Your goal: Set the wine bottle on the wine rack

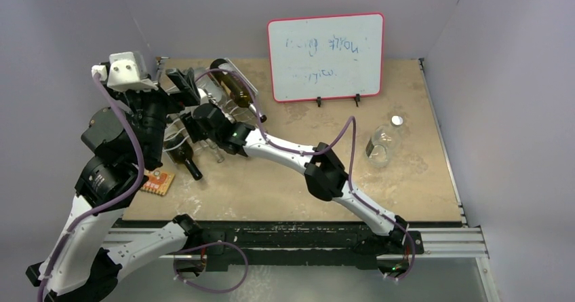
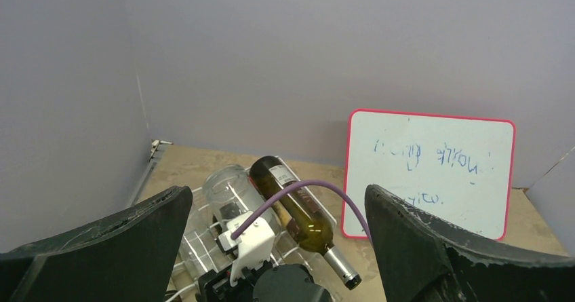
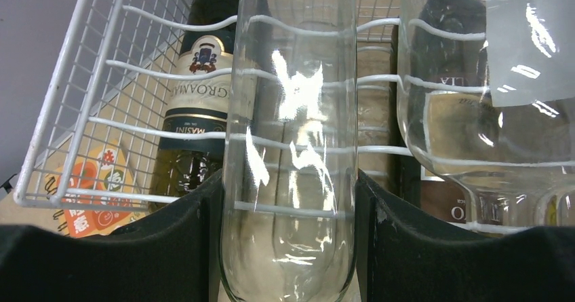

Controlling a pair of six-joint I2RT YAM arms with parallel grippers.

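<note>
Black fingers of the right gripper close on either flank of a clear, colourless glass wine bottle, so this pincer is gripping the bottle by its body. The bottle's long axis runs straight away from the wrist and crosses the wavy rods of the white wire wine rack at right angles. The bottle lies against the upper rods, though whether its weight already rests on them cannot be told. Through the wires, a dark green bottle with a cream and navy label lies just to one side in a lower tier. A second clear bottle with a white paper label lies just to the other side, leaving a narrow lane. The right arm therefore has the task in hand, and the likely remaining step is to settle the bottle and let go. The left gripper hangs above the rack with its jaws spread wide and empty. The rack stands close to the left wall, while the bare brown tabletop to the right offers withdrawal room. At the far edge stands a pink-framed whiteboard.
</note>
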